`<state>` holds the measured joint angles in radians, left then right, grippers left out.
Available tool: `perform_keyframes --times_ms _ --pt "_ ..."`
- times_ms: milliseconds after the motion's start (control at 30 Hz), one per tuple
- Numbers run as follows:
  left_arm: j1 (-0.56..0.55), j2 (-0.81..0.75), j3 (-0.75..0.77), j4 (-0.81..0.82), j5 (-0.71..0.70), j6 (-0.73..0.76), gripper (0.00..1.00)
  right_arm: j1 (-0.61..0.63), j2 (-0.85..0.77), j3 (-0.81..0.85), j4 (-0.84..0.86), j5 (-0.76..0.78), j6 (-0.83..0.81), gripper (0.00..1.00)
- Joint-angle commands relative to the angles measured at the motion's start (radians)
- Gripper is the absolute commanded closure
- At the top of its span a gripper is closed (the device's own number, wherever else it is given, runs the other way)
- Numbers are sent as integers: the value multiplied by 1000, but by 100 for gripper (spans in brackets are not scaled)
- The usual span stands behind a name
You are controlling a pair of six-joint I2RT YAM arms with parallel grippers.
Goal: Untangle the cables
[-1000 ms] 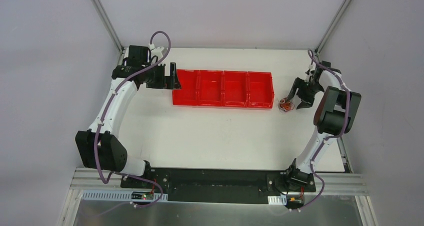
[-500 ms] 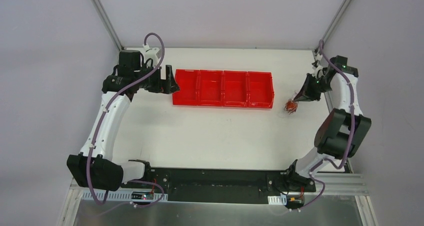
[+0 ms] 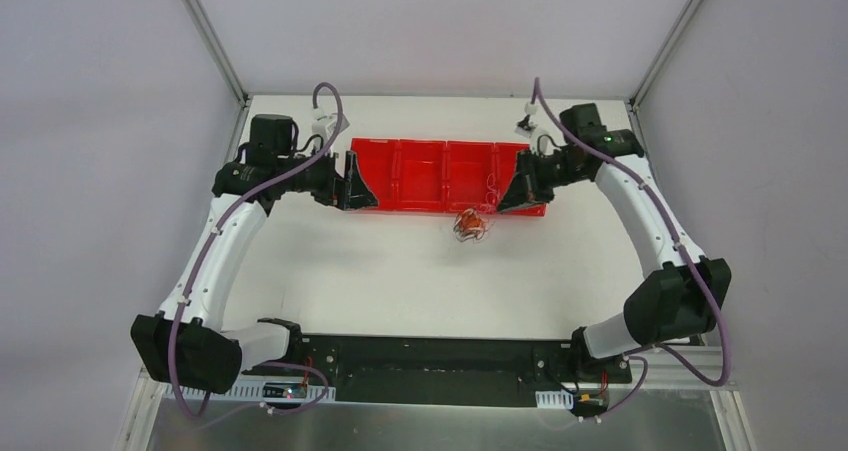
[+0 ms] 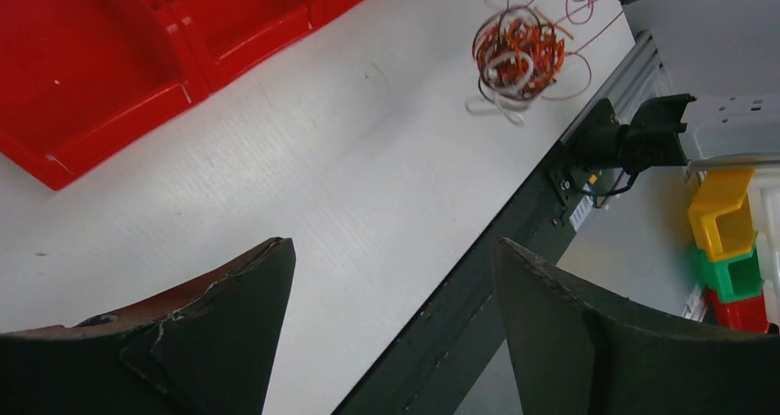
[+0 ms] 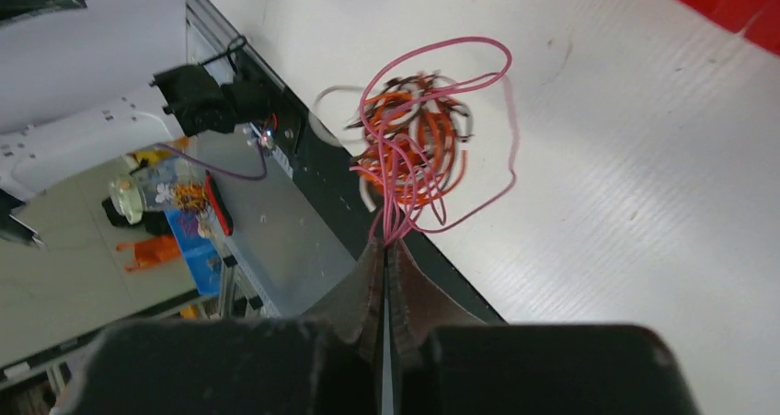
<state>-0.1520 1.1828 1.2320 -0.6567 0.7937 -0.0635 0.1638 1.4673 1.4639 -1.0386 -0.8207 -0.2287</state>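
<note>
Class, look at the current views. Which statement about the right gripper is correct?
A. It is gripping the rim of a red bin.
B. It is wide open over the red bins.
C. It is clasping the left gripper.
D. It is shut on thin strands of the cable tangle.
D: in the right wrist view the right gripper has its fingers pressed together on pink strands that run into the cables.

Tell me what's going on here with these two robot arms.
They're working on a tangle of thin cables. The right pincer is shut on a few pink strands of it, with the bundle just in front of the red bins. The left pincer is open and empty, by the bins' left end. The tangle is not yet undone.
</note>
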Motion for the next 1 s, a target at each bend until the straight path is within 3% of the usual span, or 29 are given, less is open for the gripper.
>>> perform_keyframes --times_ms 0,33,133,233,400,667,867,967 --pt "-18 31 -57 20 46 12 20 97 53 -108 119 120 17 100" --pt "-25 40 -76 24 40 10 20 114 80 -142 122 188 -15 93" --pt "-68 63 -148 50 50 -22 20 121 149 -210 103 320 -99 45" --pt "-147 89 -240 103 70 -71 20 124 136 -281 121 334 -108 31" --pt "-279 143 -371 333 77 -230 22 165 59 -358 171 357 -95 28" --pt "-383 256 -482 747 42 -484 29 306 20 -464 290 367 -63 34" --pt "-368 225 -516 813 46 -530 29 368 132 -447 309 306 -35 34" --pt "-359 125 -542 784 16 -510 21 407 172 -448 343 284 -28 32"
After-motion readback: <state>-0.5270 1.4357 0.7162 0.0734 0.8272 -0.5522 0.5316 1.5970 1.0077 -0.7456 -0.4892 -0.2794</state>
